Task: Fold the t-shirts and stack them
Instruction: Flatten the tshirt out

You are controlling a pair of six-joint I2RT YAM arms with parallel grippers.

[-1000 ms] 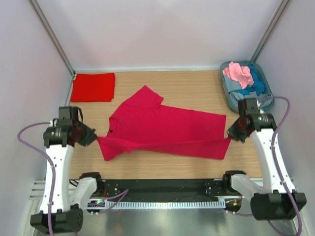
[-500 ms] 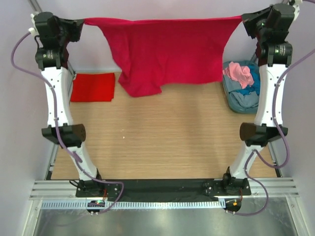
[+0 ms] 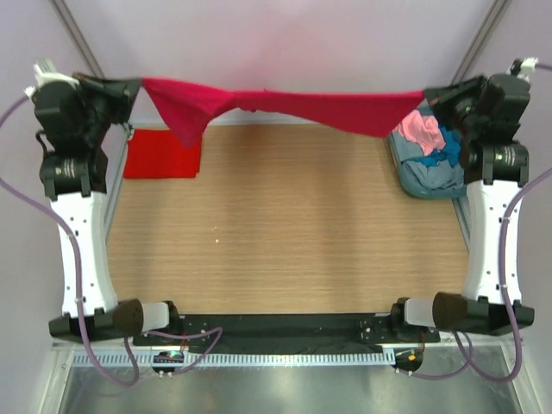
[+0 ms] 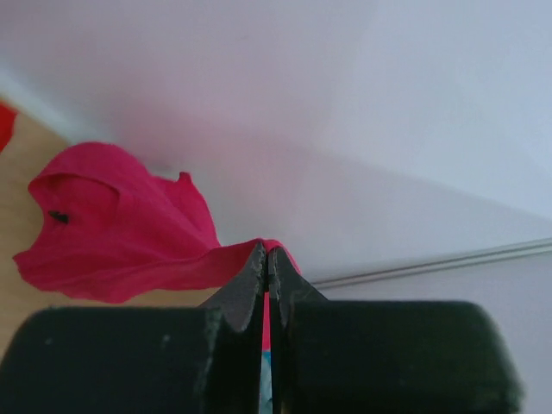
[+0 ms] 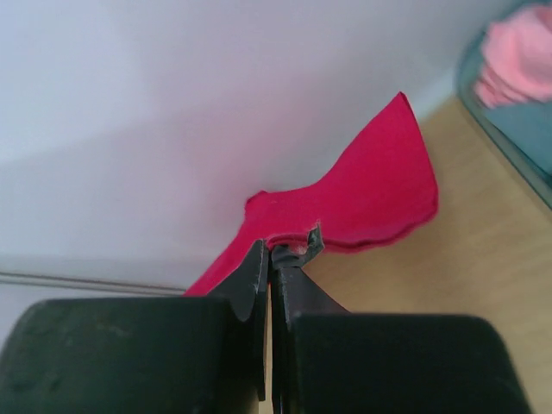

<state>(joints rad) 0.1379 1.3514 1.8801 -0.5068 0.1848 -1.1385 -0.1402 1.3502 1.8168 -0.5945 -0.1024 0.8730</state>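
A crimson t-shirt (image 3: pixel 285 105) hangs stretched in the air across the far side of the table, held at both ends. My left gripper (image 3: pixel 138 84) is shut on its left end, and the shirt's collar part (image 4: pixel 112 228) droops near it. My right gripper (image 3: pixel 424 95) is shut on its right end; the cloth (image 5: pixel 371 194) spreads away from the closed jaws. A folded scarlet t-shirt (image 3: pixel 162 153) lies flat at the far left of the table. Pink (image 3: pixel 417 128) and blue (image 3: pixel 447 148) shirts lie crumpled in the tub.
A grey-blue oval tub (image 3: pixel 423 179) stands at the far right, partly under the shirt's right end. The wooden tabletop (image 3: pixel 285 233) lies below the held shirt. White walls close the back and sides.
Both grippers have risen and moved toward the far side of the table. The crimson shirt, hanging broadly before, is now pulled into a narrower, flatter band above the far edge of the table.
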